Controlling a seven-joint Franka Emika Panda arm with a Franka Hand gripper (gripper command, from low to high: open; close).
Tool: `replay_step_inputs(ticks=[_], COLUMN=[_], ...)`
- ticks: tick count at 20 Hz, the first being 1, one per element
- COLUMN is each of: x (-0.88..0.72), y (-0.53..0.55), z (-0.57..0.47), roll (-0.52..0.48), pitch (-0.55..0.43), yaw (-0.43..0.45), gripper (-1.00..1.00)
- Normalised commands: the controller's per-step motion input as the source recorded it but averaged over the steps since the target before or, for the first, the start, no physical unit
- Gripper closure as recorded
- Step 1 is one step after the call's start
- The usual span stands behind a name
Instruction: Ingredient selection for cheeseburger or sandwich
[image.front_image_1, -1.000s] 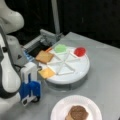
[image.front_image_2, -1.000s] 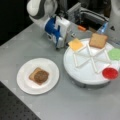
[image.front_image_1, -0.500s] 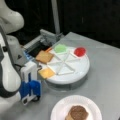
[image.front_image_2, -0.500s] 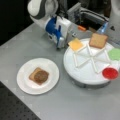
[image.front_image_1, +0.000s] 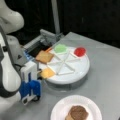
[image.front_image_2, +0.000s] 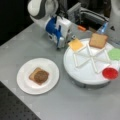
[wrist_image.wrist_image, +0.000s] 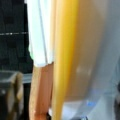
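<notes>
Pincer at tray rim, open around cheese, patty on toast plated.

arm: white Panda, bent low over the tabletop at a front view's left | hand: white body with blue parts, lying nearly level, fingertips pointing toward the tabletop's middle | in a front view the hand reaches in from the top | finger spread: hidden, cannot tell
</notes>
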Motion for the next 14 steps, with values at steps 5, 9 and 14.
replay_step_inputs(ticks=[5, 9, 14], x=[-0.04, 0.00, 0.03], y=[0.13, 0.14, 0.12], z=[0.07, 0.06, 0.06], roll=[-0.090, -0.100, -0.095], pitch=[-0.074, -0.063, -0.047], yaw=[-0.056, -0.060, -0.052], gripper=[1.00, 1.00, 1.00])
